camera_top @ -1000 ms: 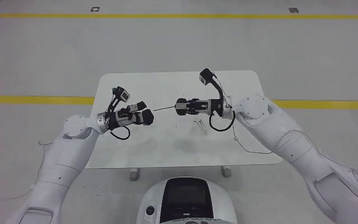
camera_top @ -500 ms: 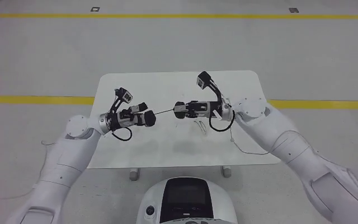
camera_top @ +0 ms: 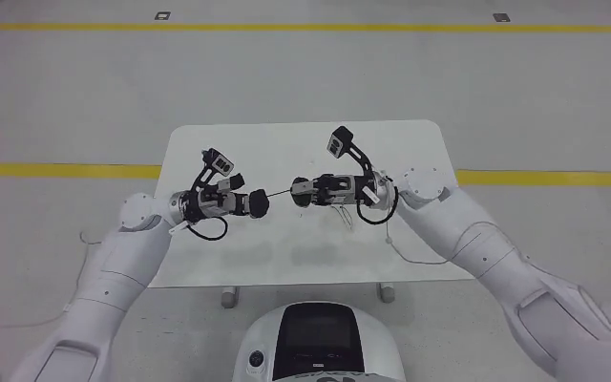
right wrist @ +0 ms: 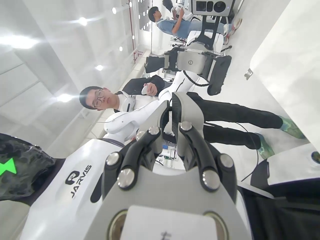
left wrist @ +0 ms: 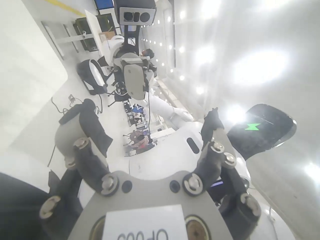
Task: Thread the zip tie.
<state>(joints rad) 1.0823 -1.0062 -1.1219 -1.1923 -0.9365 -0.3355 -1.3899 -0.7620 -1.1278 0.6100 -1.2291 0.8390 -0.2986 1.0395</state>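
A thin dark zip tie (camera_top: 277, 193) is held level above the white table (camera_top: 239, 143), between the two arms. My right gripper (camera_top: 298, 188) is shut on one end of it; in the right wrist view its fingers (right wrist: 160, 111) are pressed together. The tie's free end points at my left gripper (camera_top: 252, 201), which is open a short way off. In the left wrist view the left gripper (left wrist: 147, 116) has its jaws spread wide with nothing between them, and the right gripper (left wrist: 133, 81) faces it farther off.
Spare zip ties (camera_top: 342, 214) lie on the table just below the right gripper. A thin white cable (camera_top: 410, 246) trails from the right arm across the table's right side. The table's far edge and left side are bare.
The right gripper has moved left with the tie and the left gripper has edged right. The gap between the tie's free end and the left gripper has narrowed.
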